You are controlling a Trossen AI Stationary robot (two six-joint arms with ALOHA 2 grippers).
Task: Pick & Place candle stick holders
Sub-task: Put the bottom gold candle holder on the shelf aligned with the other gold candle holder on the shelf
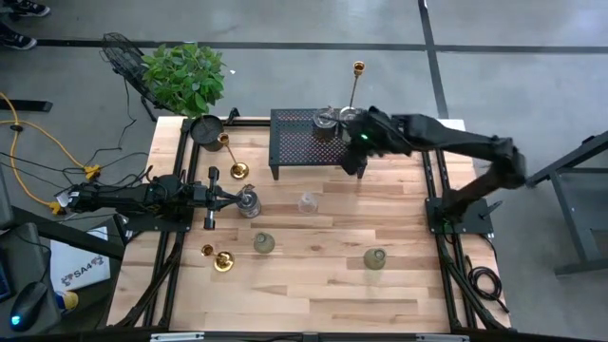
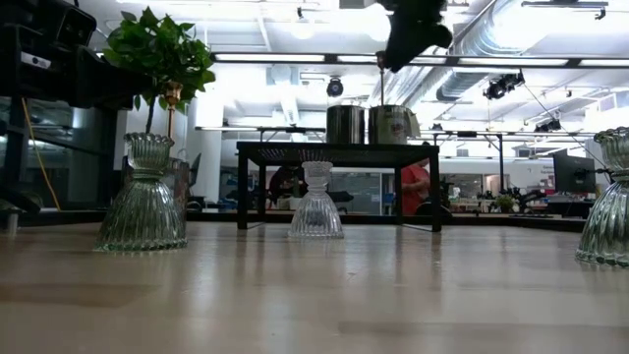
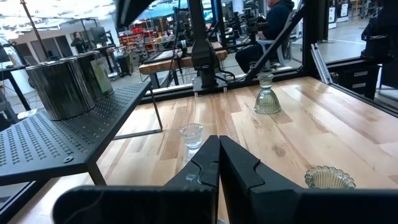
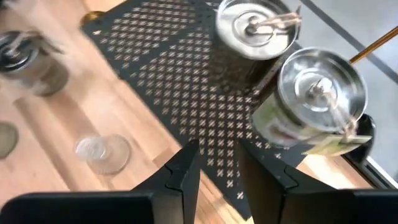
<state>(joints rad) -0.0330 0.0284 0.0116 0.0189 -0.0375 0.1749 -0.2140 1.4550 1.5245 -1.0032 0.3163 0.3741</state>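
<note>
Butcher-block table (image 1: 313,285) fills the floor space between the two arms, with a black mesh rack (image 1: 294,142) standing at its far edge and a leafy potted plant (image 1: 182,78) at the far left corner. Over the rack's right end the right gripper (image 4: 214,163) hangs in the air, its fingers a little apart and gripping nothing. Just below it two silvery cups (image 4: 320,93) sit on the mesh side by side, and a gold candlestick (image 1: 355,87) leans up behind them. Along the left side the left gripper (image 3: 219,163) reaches out well above the table, fingers pressed together and empty, its tip next to a silvery cup (image 1: 249,201). Two more gold candlesticks stand on the wood, one near the plant (image 1: 231,157), one near the front left (image 1: 218,258). A clear glass cup (image 1: 307,202) stands mid-table, with two greenish ones (image 1: 263,243) toward the front, well apart.
</note>
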